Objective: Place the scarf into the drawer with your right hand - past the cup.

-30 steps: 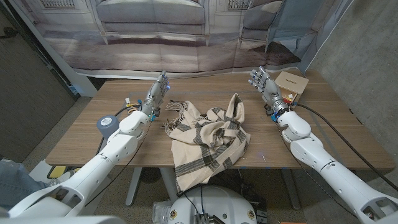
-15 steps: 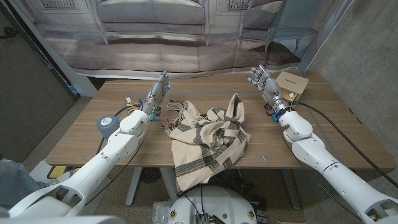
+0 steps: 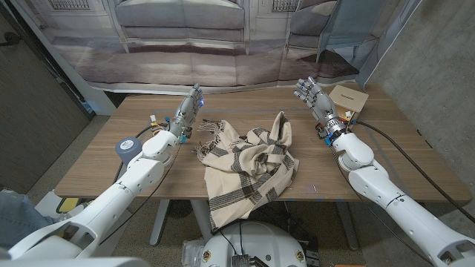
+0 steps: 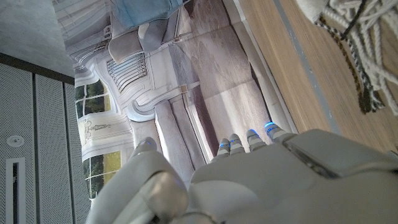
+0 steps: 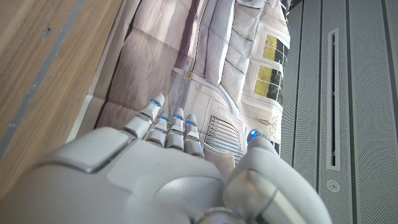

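The right hand [image 3: 312, 96] stands with fingers [image 3: 303, 87] spread wide, holding nothing, just beside the small wooden drawer [image 3: 349, 97] at the bench's [image 3: 111, 159] far right corner. The left hand [image 3: 190, 106] is likewise spread and bare. The scarf [image 3: 249, 163] lies rumpled mid-bench between them, drooping over the near edge

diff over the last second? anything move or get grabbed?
The right hand drifted slightly toward the table's middle, away from the cardboard box; it is open and holds nothing. The left hand stayed put, also open. The scarf lies in the same heap on the table, untouched.
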### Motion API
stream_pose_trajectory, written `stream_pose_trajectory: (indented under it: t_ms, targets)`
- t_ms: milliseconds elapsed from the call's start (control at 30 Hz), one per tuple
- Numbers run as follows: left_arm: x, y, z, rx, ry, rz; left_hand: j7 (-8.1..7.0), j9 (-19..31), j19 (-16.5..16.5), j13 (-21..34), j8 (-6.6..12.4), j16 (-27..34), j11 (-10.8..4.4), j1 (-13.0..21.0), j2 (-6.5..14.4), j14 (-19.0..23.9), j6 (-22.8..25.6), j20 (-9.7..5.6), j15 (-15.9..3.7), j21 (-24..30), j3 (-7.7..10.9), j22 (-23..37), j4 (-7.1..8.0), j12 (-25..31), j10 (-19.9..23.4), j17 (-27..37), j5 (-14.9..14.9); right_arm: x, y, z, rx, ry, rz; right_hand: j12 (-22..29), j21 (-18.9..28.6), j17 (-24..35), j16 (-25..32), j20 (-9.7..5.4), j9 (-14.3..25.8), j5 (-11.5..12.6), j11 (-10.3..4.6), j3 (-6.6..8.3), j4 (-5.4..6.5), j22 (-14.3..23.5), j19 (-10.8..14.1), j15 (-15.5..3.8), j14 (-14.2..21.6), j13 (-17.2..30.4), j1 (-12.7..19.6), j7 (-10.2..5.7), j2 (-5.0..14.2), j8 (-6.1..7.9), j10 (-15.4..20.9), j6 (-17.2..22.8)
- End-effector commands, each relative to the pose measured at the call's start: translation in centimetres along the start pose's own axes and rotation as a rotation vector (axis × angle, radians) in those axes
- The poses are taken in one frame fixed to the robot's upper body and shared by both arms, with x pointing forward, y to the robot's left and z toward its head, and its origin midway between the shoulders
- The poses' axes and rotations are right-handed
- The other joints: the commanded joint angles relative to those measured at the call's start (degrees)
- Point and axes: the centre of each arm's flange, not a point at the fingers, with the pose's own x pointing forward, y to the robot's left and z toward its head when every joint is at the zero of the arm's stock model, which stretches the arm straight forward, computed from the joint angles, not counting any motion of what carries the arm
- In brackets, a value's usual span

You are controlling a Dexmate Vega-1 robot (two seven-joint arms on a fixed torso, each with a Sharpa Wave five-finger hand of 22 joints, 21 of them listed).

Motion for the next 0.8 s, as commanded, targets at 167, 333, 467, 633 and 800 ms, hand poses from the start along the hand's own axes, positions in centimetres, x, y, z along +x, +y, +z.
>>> stream_pose_trajectory:
  t_ms: [167,333,467,633,800]
  targets:
    - [-0.3,-0.1,0.5,0.003,-0.004,0.006,-0.43,0.3,-0.3,0.1,-0.03,0.2,0.04,0.4,0.5,0.5,-2.0,0.41,-0.05,-0.4,-0.32,0.1,-0.13,0.0,0.3,0.2,0.4,0.0,0.9,1.2,-0.026,-0.064,0.04,-0.4,0.1,0.3,-0.1,-0.7,0.3,-0.2,-0.16,0.23,-0.37,0.1,-0.1,0.0,0.0,0.2,0.2,-0.13,0.45,-0.08,0.2,0.4]
    - [-0.3,-0.1,0.7,0.014,0.0,0.002,-0.46,0.3,-0.2,0.1,-0.08,0.2,0.03,0.4,0.5,0.7,-1.9,0.44,-0.08,-0.5,-0.4,0.1,-0.14,0.1,0.6,0.2,0.4,-0.3,1.2,1.8,-0.03,-0.083,0.052,-0.4,0.1,0.3,0.0,-0.71,0.3,-0.2,-0.24,0.22,-0.42,0.1,-0.1,-0.01,0.0,0.2,0.2,-0.09,0.48,-0.07,0.3,0.5]
    - [-0.2,-0.1,0.8,0.003,-0.007,-0.001,-0.43,0.3,-0.2,0.1,-0.11,0.1,0.08,0.5,0.6,0.7,-1.8,0.44,-0.09,-0.5,-0.45,0.1,-0.15,0.0,0.6,0.2,0.4,-0.4,1.4,2.2,-0.038,-0.094,0.064,-0.3,0.2,0.3,0.0,-0.68,0.3,-0.2,-0.31,0.21,-0.45,0.1,-0.1,-0.04,0.0,0.2,0.2,-0.13,0.5,-0.06,0.4,0.6]
    - [-0.3,-0.1,0.9,-0.004,-0.026,0.002,-0.42,0.3,-0.1,0.1,-0.15,0.1,0.08,0.5,0.6,0.8,-1.7,0.48,-0.06,-0.6,-0.54,0.1,-0.16,0.0,0.7,0.2,0.4,-0.7,1.9,2.9,-0.068,-0.111,0.082,-0.2,0.1,0.3,0.0,-0.44,0.3,-0.2,-0.43,0.18,-0.51,0.1,-0.3,-0.1,0.3,0.2,0.3,-0.2,0.5,-0.04,0.7,0.8]
    - [-0.3,-0.1,0.9,0.0,-0.019,-0.007,-0.23,0.3,1.0,0.1,-0.17,0.2,0.06,0.6,0.7,1.4,-1.3,-0.13,0.1,-0.4,-0.69,0.1,-0.18,0.0,1.1,0.2,0.4,-1.0,2.2,3.2,-0.074,-0.124,0.091,-0.3,0.0,0.3,0.0,-0.42,0.3,-0.2,-0.35,0.15,-0.57,0.1,-0.4,-0.27,0.3,0.2,0.3,-0.27,0.49,-0.05,0.8,0.8]
